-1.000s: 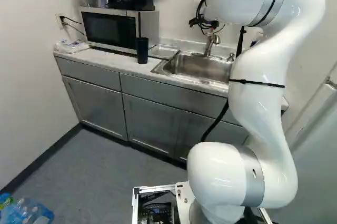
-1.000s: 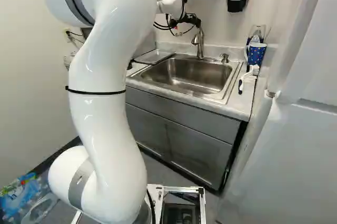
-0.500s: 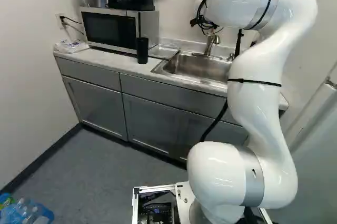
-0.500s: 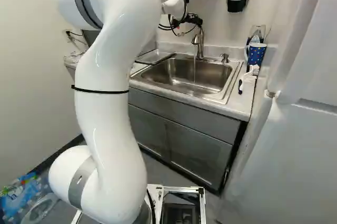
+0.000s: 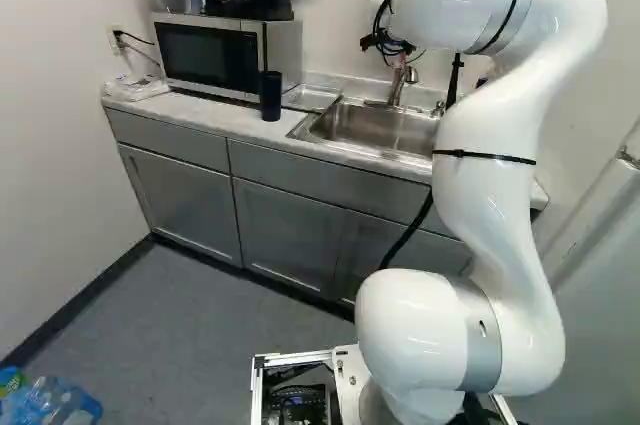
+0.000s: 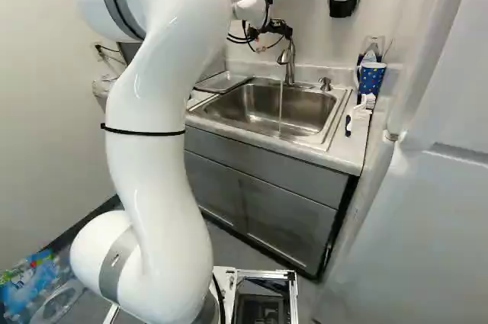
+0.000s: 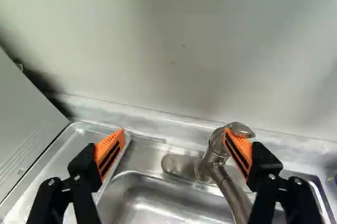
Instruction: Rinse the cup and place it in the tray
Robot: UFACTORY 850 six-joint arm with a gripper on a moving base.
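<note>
The light in both base views is rather bright and soft, and it seems to fall from above: the countertop at upper left of the left base view is pale, the floor at lower left is darker. Small white glare sits on the arm. In the wrist view, wide soft shadows lie across the wall, and the metal sink gives bright reflections.

tray pt. cropped in wrist vw, faucet tip ditto
</note>
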